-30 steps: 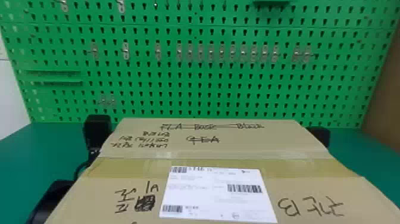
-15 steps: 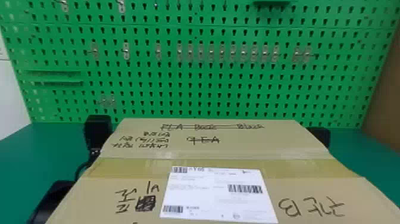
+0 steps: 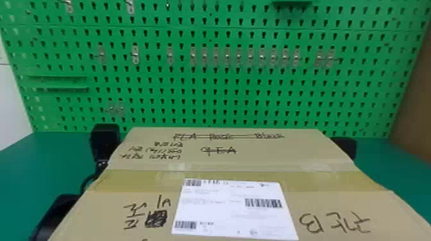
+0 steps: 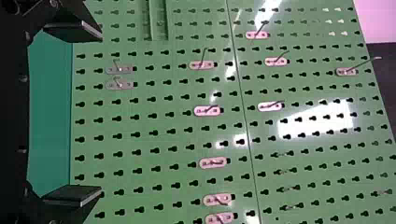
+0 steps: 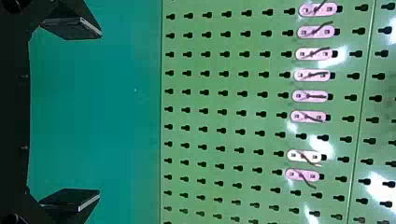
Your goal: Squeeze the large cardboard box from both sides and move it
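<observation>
- Head view: the large cardboard box (image 3: 256,160) fills the near centre and runs out at six o'clock. The left arm (image 3: 57,214) flanks it from eight to ten o'clock, and a black part of the right arm (image 3: 348,148) stands at two. The approach to both sides looks done; whether the arms press hard, or the box is lifted, I cannot tell. Squeezing firmly and carrying probably remain.
- Same view: the green worktop (image 3: 25,179) spreads at nine and three o'clock. Behind it, towards twelve, rises a green pegboard (image 3: 224,105) with metal hooks, a white wall (image 3: 14,96) at ten and a brown panel (image 3: 413,96) at two.
- Left wrist view: the left tool (image 4: 101,113) is wide and grips nothing, so the arms' sides likely do the squeezing. Beyond are worktop and pegboard.
- Right wrist view: the right tool (image 5: 100,113) is equally wide and empty, with bare worktop beyond, then hooked pegboard.
</observation>
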